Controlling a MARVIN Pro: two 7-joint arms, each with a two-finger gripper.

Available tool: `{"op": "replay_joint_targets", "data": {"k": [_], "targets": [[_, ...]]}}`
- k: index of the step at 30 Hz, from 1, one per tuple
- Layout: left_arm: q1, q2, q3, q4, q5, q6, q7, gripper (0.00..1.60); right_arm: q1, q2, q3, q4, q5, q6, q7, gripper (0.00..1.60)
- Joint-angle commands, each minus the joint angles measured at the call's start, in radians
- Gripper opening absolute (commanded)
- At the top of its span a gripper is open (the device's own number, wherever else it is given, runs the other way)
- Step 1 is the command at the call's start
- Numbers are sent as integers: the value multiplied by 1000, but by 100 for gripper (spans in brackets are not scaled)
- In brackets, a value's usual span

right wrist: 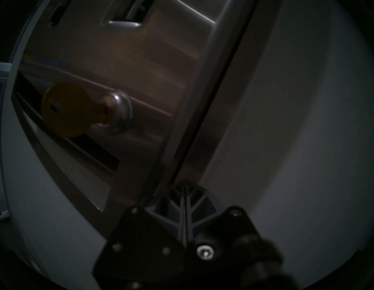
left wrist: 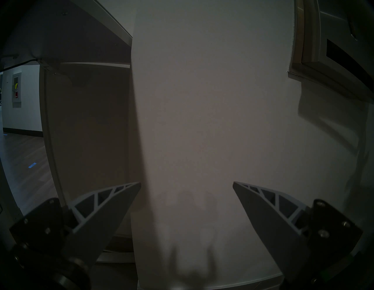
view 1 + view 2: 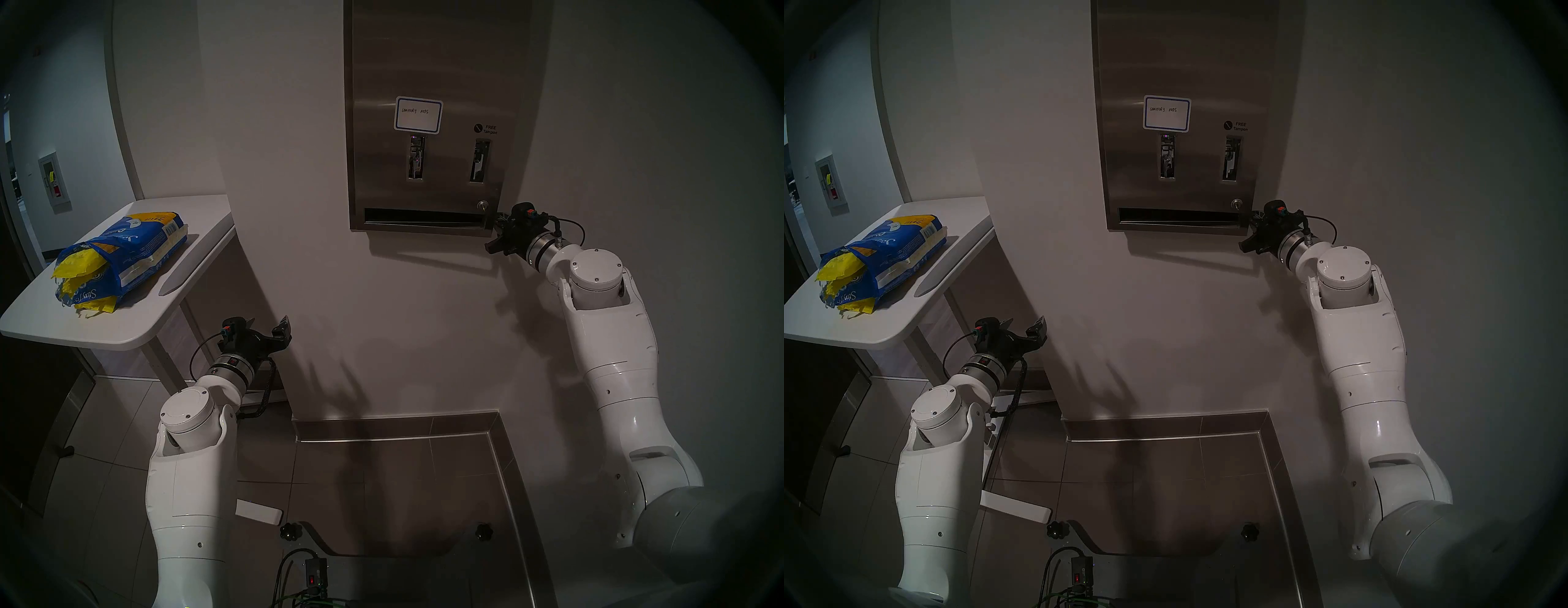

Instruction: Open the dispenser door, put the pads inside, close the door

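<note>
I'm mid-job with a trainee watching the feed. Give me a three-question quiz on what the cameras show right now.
1. True or false: the tall brushed-steel dispenser door hangs wide open.
2. Which tool is shut, and where is it? A) the left tool, at the white side table; B) the right tool, at the door's right edge.
3. Fill in: a brass-coloured ____ sits in the small round lock.

Key: 1 false, the door looks closed. 2 B; the left tool is open, facing bare wall. 3 key.
</note>
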Motion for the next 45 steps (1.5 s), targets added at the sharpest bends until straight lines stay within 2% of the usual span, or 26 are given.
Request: {"op": "replay_joint_targets", "data": {"k": [1, 9, 18, 23, 32, 39, 45], "targets": [[-8, 0, 1, -11, 1, -1, 2, 160, -17, 38, 3, -57, 11, 9, 56, 0], [-8, 0, 1, -11, 1, -1, 2, 160, -74, 85, 20, -136, 44, 17, 145, 0], [-8, 1, 1, -11, 1, -1, 2, 160, -155, 136, 70, -245, 79, 46, 247, 0], [-8, 1, 1, -11, 1, -1, 2, 160, -181, 162, 100, -277, 100, 57, 300, 0], [-8, 1, 1, -11, 1, -1, 2, 160, -197, 187, 158, -305, 180, 59, 425, 0], [-8, 1, 1, -11, 1, -1, 2, 160, -181, 174, 178, -302, 195, 71, 438, 0], [-8, 1, 1, -11, 0, -1, 2, 160, -115, 155, 182, -243, 193, 60, 405, 0]]}}
